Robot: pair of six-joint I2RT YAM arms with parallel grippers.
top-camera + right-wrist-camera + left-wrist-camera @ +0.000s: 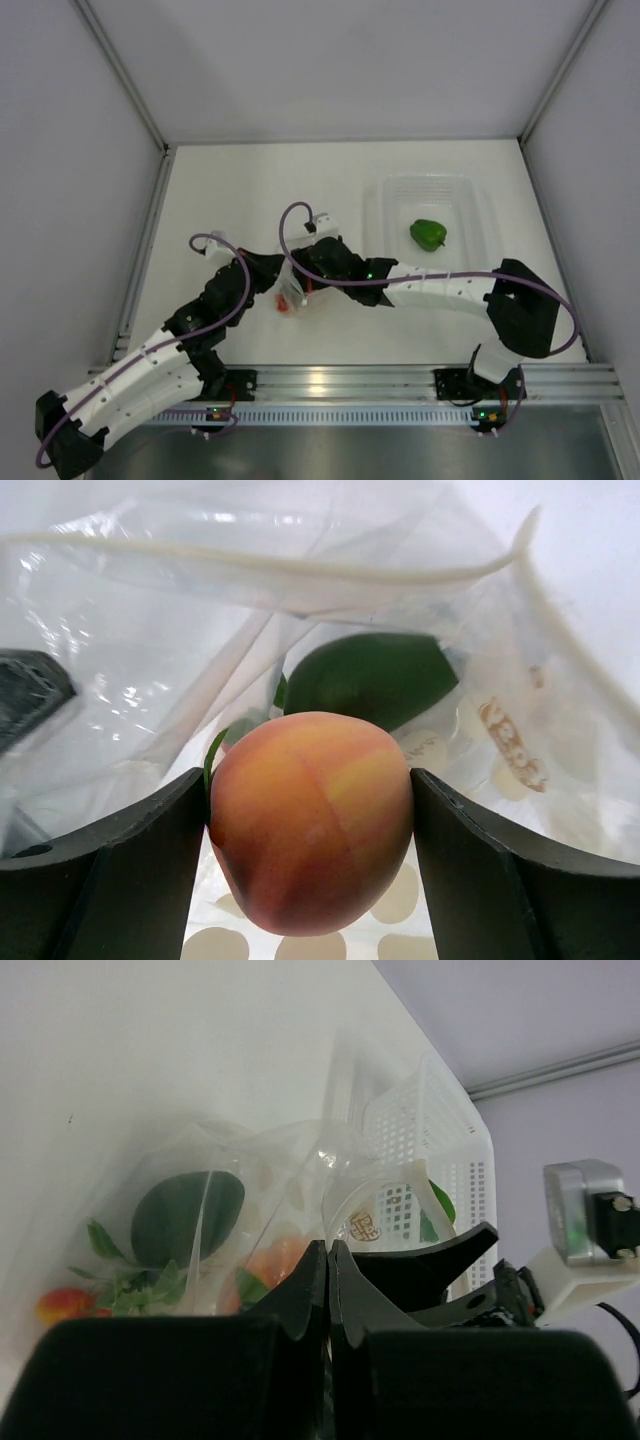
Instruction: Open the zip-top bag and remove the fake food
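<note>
One peach [310, 825] lengthwise in the right hand [308, 780]

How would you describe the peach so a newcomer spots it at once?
On the table, both arms meet at the clear bag. At its mouth, the right gripper clamps the peach. It is the only orange-pink, rounded piece; the avocado behind it is dark green.
</note>
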